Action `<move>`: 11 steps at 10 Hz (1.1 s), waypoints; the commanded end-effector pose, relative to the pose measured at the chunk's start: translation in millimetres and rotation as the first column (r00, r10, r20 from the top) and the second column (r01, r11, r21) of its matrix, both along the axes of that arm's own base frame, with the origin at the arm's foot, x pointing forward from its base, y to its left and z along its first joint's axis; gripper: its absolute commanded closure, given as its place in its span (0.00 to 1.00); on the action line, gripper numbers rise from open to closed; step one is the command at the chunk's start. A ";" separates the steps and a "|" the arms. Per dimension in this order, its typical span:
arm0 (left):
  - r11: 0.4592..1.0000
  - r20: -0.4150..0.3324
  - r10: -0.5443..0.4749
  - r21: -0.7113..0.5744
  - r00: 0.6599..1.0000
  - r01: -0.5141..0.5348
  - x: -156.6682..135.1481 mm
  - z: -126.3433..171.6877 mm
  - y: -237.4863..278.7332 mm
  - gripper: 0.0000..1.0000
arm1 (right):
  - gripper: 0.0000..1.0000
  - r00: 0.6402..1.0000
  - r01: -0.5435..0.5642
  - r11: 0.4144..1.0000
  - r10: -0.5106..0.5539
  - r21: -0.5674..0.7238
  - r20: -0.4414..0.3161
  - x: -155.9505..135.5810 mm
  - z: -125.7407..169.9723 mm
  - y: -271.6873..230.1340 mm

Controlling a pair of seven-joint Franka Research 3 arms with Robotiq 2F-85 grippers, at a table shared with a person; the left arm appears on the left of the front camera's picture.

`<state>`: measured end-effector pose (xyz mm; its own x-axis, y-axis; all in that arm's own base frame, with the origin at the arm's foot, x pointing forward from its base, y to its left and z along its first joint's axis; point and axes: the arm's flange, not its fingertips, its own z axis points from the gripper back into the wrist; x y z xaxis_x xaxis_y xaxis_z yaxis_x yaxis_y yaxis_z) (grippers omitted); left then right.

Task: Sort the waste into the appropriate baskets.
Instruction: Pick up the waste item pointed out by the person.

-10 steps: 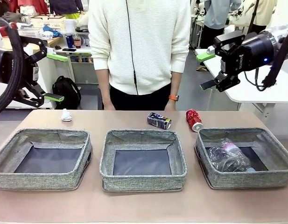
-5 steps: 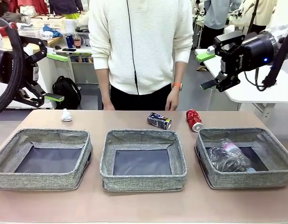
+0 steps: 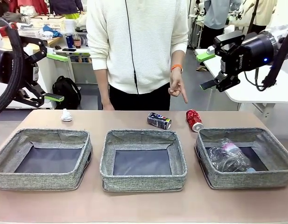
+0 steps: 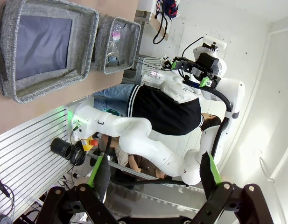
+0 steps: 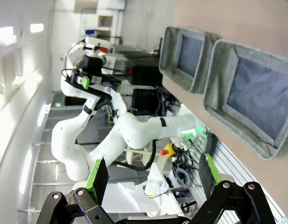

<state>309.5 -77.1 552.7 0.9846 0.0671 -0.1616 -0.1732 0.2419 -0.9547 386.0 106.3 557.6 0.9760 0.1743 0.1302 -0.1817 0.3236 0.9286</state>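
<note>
The red can (image 3: 194, 120) is lying on its side just behind the right basket's (image 3: 246, 179) far left corner, long axis running roughly toward the person (image 3: 139, 46). The right gripper (image 3: 205, 71), nearer, is hovering high above that corner; it and the left gripper (image 3: 57, 77) are gaping wide, empty.

On the tan table (image 3: 144, 205) sit the left basket (image 3: 41, 181), middle basket (image 3: 143, 183) and right basket (image 3: 246, 180) in a row. Behind them lie a tissue (image 3: 66, 115) at the left, and a dark can (image 3: 159, 120) near a red can (image 3: 194, 120).
</note>
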 end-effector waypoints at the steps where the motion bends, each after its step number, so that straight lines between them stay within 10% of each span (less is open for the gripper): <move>1: 1.000 -0.010 0.003 -0.023 1.000 -0.003 0.0 3.0 -2.0 0.00 | 0.00 1.000 0.017 1.000 -0.017 -0.020 -0.013 -1.3 3.5 1.1; 7: 1.000 -0.010 0.003 -0.023 1.000 -0.003 0.0 3.0 -2.0 0.00 | 0.00 1.000 0.000 1.000 0.000 0.000 0.000 0.0 0.0 0.0; 8: 1.000 -0.010 0.003 -0.023 1.000 -0.003 0.0 3.0 -2.0 0.00 | 0.00 0.727 0.674 0.530 -0.603 -0.515 0.330 24.8 -10.5 12.4; 9: 1.000 -0.010 0.003 -0.023 1.000 -0.003 0.0 3.0 -2.0 0.00 | 0.00 0.595 0.758 0.118 -0.527 -0.641 0.606 49.0 -21.9 30.8; 11: 1.000 -0.010 0.003 -0.023 1.000 -0.003 0.0 3.0 -2.0 0.00 | 0.00 0.550 0.766 -0.132 -0.371 -0.629 0.748 86.9 -38.0 34.8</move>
<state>309.6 -77.0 552.6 0.9845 0.0671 -0.1620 -0.1735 0.2418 -0.9547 449.8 132.6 533.2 0.9091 -0.0316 0.4154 -0.2538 0.7486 0.6125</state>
